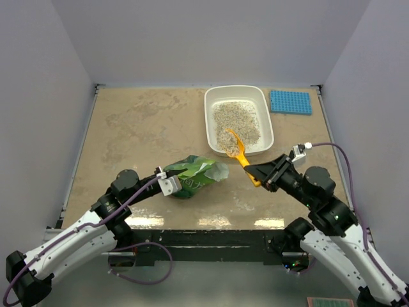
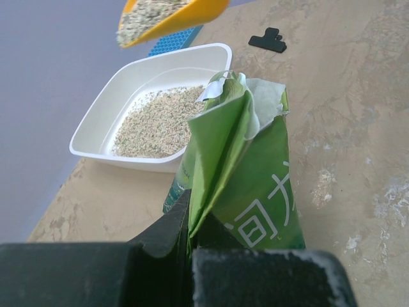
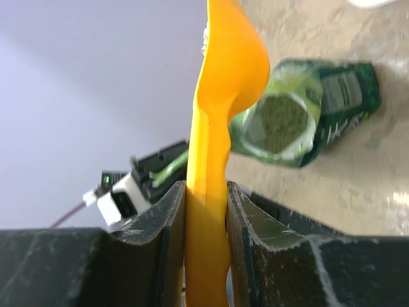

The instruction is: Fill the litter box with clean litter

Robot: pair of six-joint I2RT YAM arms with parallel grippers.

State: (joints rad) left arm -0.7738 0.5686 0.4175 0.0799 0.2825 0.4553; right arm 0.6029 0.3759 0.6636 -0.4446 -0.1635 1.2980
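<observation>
Loose, easily spilled clean litter point(image 1: 237, 121) lies in the litter box point(image 1: 206, 118) at one o'clock on the tabletop point(image 1: 140, 128). The right fingers point(image 3: 167, 256) clamp the loaded scoop point(image 1: 239, 153) by its stiff handle, and the left fingers point(image 2: 167, 233) pinch the limp bag point(image 1: 192, 178), seemingly at its upper edge.

This looks like a robotics lab cell rather than a home. My bench point(image 1: 140, 121) is a mottled beige slab boxed in on three sides by plain, pale lavender-grey walls point(image 1: 211, 38). My left arm point(image 1: 83, 236) and right arm point(image 1: 332, 220) rise from mounts at its near edge, and purple cables point(image 1: 333, 144) trail along them. On the bench are a few props: a white litter box point(image 1: 238, 91), a green bag point(image 1: 192, 176) and a blue studded mat point(image 1: 291, 102), set out as test pieces.
</observation>
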